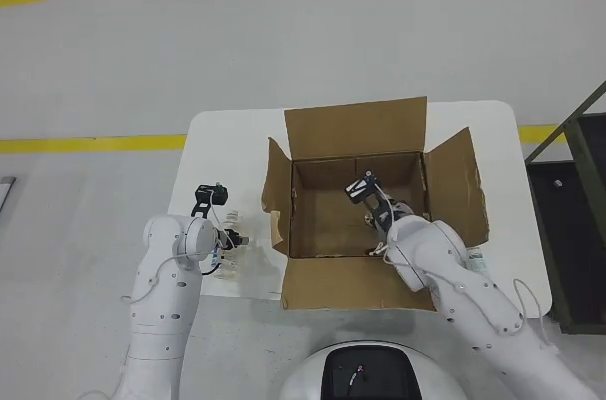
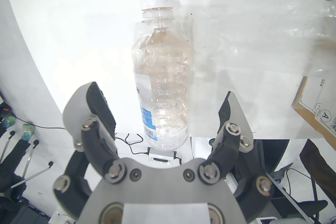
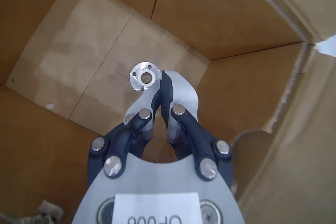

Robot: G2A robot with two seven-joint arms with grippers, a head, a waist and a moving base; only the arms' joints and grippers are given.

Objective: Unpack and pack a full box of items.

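One clear plastic bottle [image 2: 161, 72], lying on its side on the white worktop [image 1: 223, 140] close to its front edge, near the box [image 1: 358, 125]. Long axis runs away from the left gripper [image 2: 162, 93]: white screw cap [image 2: 156, 0] at the far end, base nearest. Ribbed, crinkled wall; white and blue label [image 2: 145, 114] on the lower half. Left fingers [image 2: 101, 109] spread wide either side of the base, not touching. Box: brown corrugated card, rectangular, four flaps folded outward. Right gripper [image 3: 160, 83] inside the box, its fingers [image 3: 166, 93] pressed together, holding nothing
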